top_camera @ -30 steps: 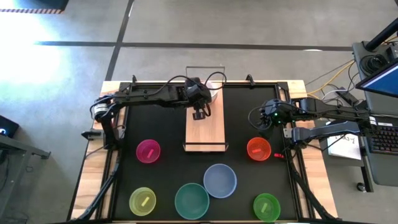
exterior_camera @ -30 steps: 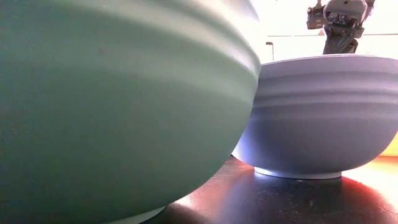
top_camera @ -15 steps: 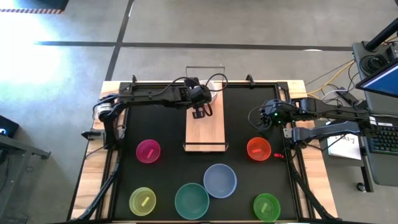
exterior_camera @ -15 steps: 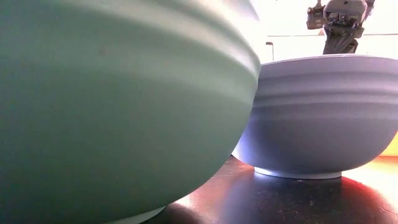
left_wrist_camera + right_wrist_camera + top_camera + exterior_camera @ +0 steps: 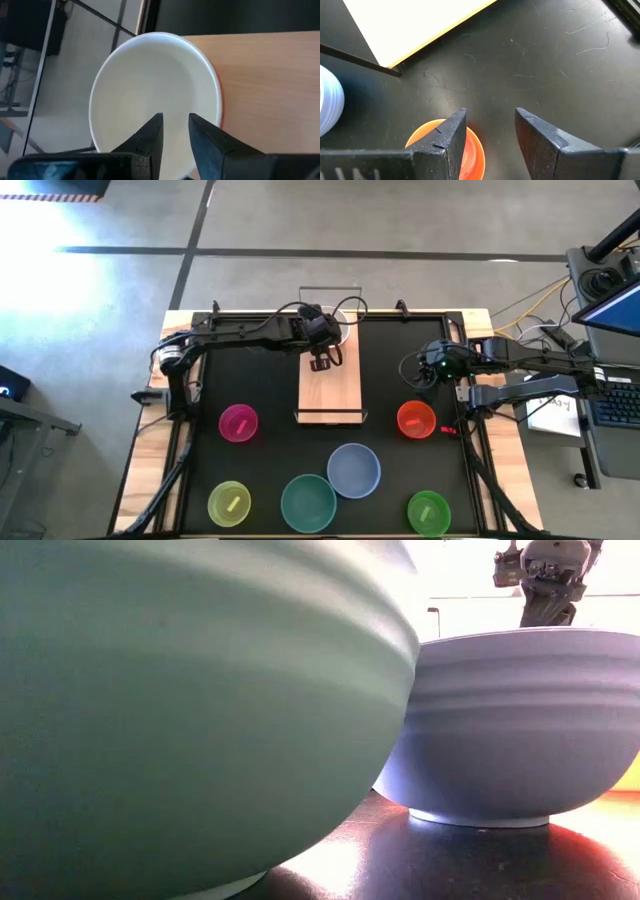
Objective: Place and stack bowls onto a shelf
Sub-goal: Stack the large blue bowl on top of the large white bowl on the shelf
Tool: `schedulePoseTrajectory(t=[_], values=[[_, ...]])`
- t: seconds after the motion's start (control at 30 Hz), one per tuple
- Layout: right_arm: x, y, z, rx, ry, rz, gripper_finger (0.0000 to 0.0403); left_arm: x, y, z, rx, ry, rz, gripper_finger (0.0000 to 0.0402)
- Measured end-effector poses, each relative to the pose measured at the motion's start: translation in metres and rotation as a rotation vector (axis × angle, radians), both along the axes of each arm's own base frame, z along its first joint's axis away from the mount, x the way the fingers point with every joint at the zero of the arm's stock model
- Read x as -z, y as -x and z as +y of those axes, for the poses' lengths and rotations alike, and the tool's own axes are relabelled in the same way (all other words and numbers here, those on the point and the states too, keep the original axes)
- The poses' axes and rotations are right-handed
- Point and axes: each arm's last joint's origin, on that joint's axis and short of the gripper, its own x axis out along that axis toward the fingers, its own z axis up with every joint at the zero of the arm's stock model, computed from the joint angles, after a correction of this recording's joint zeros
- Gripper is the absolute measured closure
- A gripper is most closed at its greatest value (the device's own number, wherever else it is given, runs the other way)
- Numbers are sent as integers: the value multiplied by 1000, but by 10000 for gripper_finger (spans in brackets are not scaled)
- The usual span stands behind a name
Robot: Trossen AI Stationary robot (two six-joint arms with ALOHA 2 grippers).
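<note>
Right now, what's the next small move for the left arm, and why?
Probably draw the left gripper up and back off the shelf. Its jaws stand slightly apart and empty over the white bowl, which already sits at the shelf's far end. Six bowls wait on the mat; the pink bowl lies nearest that arm. The right gripper hangs near the orange bowl.

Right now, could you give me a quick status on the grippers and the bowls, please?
Left gripper open, empty, above the white bowl on the shelf. Right gripper open above the orange bowl. Nothing blocking.
</note>
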Motion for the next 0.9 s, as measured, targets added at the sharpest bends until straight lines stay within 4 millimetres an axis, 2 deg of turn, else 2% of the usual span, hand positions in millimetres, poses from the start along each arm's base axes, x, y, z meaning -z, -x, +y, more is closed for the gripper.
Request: schedulePoseTrajectory(t=[0.27, 0.47, 0.7, 0.9], values=[[0, 0, 0, 49, -31, -11, 248, -33, 6, -17, -25, 67, 20, 326], [0, -2, 6, 36, -52, -25, 248, -33, 18, -40, -30, 172, 117, 326], [-1, -14, 28, -77, -75, -140, 248, -43, 58, -60, -157, 182, 126, 326], [13, -24, 51, -92, -178, -230, 248, -43, 103, -78, -292, 254, 3, 326]])
